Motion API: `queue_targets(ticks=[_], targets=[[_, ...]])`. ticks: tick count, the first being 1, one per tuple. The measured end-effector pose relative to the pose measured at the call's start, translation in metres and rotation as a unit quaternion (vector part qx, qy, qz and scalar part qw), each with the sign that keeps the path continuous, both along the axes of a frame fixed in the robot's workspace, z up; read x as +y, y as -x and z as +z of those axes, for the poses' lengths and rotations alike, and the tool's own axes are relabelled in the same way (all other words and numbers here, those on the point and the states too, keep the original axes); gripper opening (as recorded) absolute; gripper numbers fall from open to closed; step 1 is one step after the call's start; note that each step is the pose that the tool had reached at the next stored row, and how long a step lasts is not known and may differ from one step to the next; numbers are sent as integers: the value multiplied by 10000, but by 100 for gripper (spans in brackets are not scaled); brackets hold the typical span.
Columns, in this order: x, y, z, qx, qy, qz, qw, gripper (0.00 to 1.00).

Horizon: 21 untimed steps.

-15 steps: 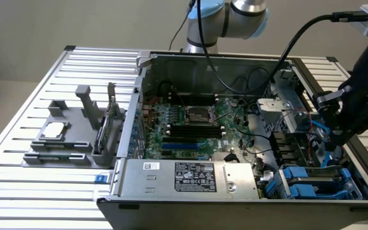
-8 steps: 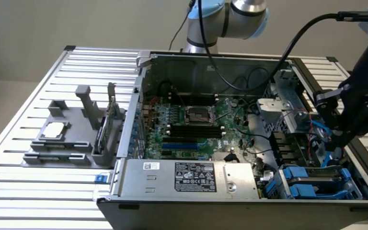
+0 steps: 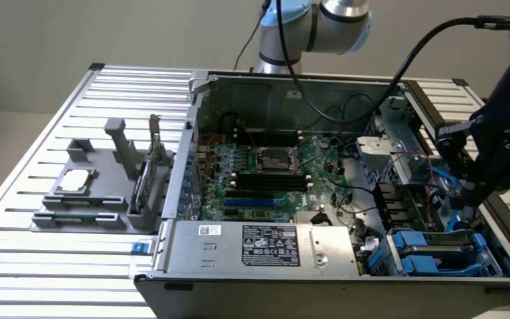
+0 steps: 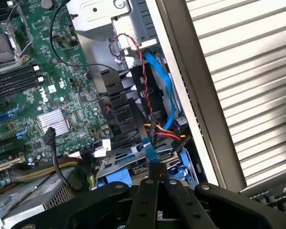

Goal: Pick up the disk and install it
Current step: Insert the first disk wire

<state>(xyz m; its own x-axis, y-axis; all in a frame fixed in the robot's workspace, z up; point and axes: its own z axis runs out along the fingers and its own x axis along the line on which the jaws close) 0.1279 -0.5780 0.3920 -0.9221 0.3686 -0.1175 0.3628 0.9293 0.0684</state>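
Disk (image 3: 419, 256), blue-framed, lies in the corner drive bay of the computer case (image 3: 326, 296), just below the pincer (image 4: 158, 183). Its fingers are pressed together, tips down among the cables (image 4: 163, 78). Whether they touch it, I can't quite make out.

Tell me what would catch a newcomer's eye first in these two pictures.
The open computer case on the slatted metal table, its green circuit board laid bare, catches the eye first. At the exterior view's right the black hand, closed, reaches down into the case's corner, close over the blue-framed disk.
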Motion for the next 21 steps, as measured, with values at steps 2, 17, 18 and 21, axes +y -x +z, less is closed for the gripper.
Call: queue_targets(ticks=[2,17,18,21], targets=[[0,0,0,0,1,-174,9998,11],[0,1,-20,0,-1,-1533,9882,11],[0,1,-21,0,0,-1622,9868,11],[0,0,-32,0,0,-1890,9820,11]])
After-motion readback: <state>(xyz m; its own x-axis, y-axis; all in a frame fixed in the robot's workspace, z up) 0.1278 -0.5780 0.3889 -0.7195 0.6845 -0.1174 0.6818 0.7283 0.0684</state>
